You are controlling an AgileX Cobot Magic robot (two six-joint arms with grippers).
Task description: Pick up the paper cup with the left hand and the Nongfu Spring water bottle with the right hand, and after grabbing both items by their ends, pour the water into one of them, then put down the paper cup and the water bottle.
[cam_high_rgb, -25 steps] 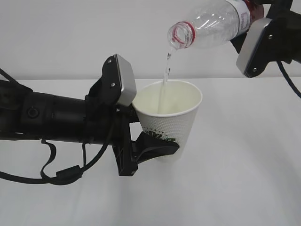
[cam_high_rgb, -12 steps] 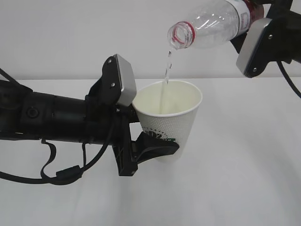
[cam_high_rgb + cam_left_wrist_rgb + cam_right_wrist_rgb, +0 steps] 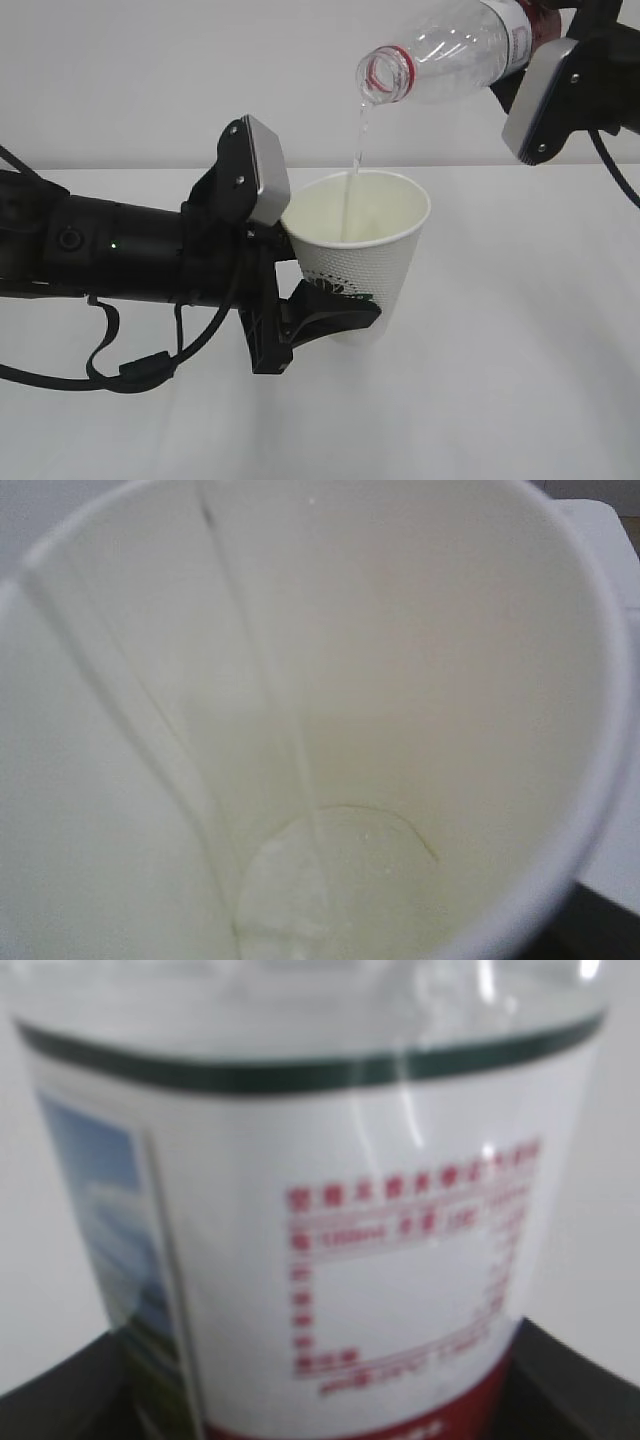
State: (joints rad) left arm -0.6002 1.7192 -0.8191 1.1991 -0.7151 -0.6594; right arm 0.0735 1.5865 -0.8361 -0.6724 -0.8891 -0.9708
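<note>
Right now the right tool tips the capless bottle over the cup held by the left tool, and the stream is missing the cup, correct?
Not missing: in the exterior view the water falls from the bottle inside the rim of the cup. The rest stands.

Cup (image 3: 372,262): matt dimpled paper, smooth cream inside; bottle (image 3: 452,50): clear glossy ribbed plastic with a glossy label; arms: matt black, grey smooth camera blocks; table (image 3: 520,380): matt white.
</note>
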